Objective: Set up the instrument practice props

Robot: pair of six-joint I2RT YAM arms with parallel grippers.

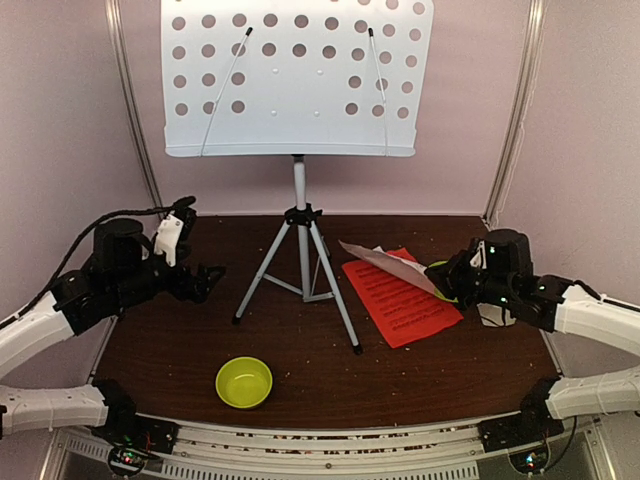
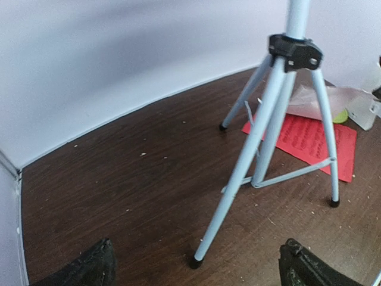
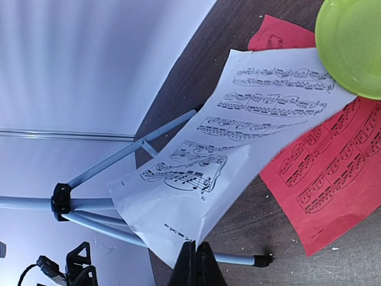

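The music stand's pale perforated desk (image 1: pixel 297 75) rises at the back on grey tripod legs (image 1: pixel 300 270) (image 2: pixel 262 125). My right gripper (image 1: pixel 455 280) (image 3: pixel 196 262) is shut on the corner of a white sheet-music page (image 1: pixel 385 262) (image 3: pixel 238 137). The page is lifted off the table and curls towards the tripod. A red sheet-music page (image 1: pixel 400 297) (image 3: pixel 333 173) lies flat on the table beneath it. My left gripper (image 1: pixel 205 280) (image 2: pixel 196 271) is open with nothing between its fingers. It faces the tripod's nearest foot from the left.
A lime-green bowl (image 1: pixel 244 382) sits near the front edge. Another lime-green bowl (image 3: pixel 351 44) lies on the far corner of the pages, by my right gripper. A small pale object (image 1: pixel 495 315) is partly hidden under my right wrist. Walls close in behind and at both sides.
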